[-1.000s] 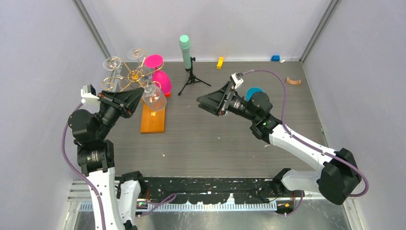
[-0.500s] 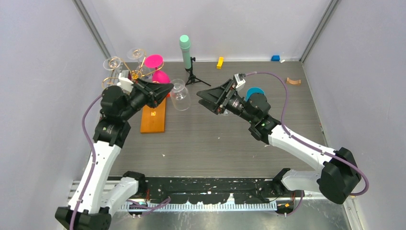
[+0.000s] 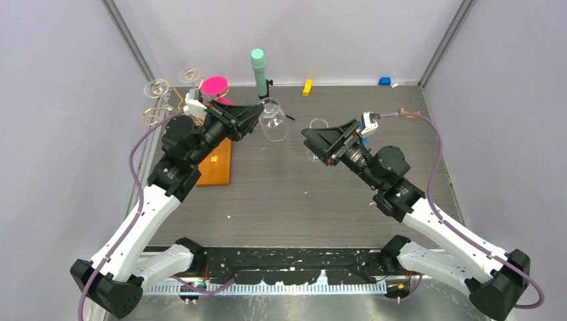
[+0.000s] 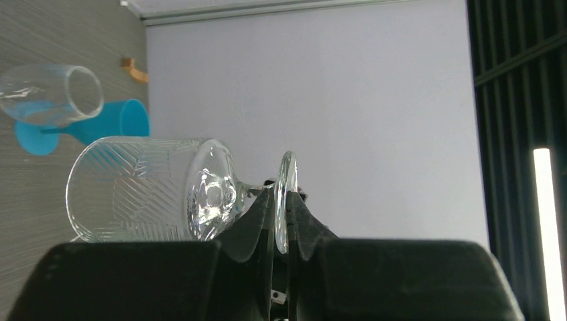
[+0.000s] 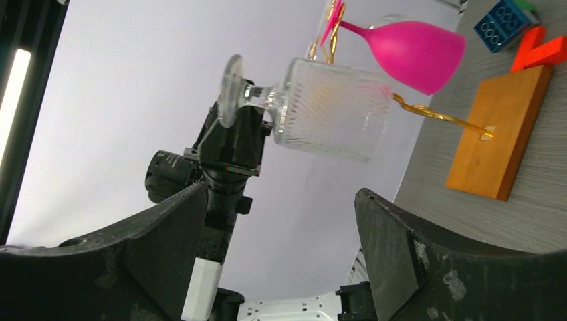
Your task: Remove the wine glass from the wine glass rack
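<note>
I see the wine glass (image 3: 273,121) up in the air over the table (image 3: 281,194). It is off to the right of the wine glass rack (image 3: 164,107) and close to the mint-green cylinder (image 3: 258,70). The glass lies on its side, its long way about level, with its foot toward my left arm and its open mouth pointing at my right arm. My left pincer (image 3: 258,112) is squeezed tight on the foot end of the glass, while my right pincer (image 3: 313,146) is spread wide with nothing in it, facing the glass's mouth across a gap.
</note>
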{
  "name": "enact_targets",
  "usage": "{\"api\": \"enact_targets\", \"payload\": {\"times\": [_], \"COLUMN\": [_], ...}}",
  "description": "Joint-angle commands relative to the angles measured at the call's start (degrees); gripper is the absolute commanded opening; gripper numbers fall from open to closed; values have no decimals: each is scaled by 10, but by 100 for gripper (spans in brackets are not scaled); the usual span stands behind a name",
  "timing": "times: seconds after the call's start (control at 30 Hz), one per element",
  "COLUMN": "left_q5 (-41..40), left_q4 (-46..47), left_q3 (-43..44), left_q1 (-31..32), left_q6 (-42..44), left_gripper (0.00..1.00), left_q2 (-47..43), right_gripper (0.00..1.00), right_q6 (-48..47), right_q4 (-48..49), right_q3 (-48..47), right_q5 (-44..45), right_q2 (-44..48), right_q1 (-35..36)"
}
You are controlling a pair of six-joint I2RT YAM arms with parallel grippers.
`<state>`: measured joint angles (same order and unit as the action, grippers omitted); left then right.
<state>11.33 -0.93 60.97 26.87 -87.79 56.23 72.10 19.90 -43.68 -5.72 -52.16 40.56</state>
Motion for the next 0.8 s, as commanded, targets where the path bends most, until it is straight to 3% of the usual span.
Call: {"api": "enact_targets", "payload": {"times": [0.0, 0.23, 0.67, 0.77], "left_q5": [-27, -37, -75, -83], "left_q4": [138, 177, 224, 224], "left_q3": [16, -6, -32, -40], "left_q1": [18, 46, 103, 108], "left_q6": [-76, -136, -163, -162], "left_gripper": [0, 0, 0, 0], "left_q2": [-2, -5, -19, -24], "right_gripper": [86, 86, 83, 76], "right_q6": [-4, -4, 65, 70], "right_q4": [-40, -6, 281, 332], "right_q3": [15, 11, 6, 9], "right_q5": [74, 48, -80, -92], "right_q2": [30, 25, -26, -37], "right_q1": [3, 3, 3, 3]}}
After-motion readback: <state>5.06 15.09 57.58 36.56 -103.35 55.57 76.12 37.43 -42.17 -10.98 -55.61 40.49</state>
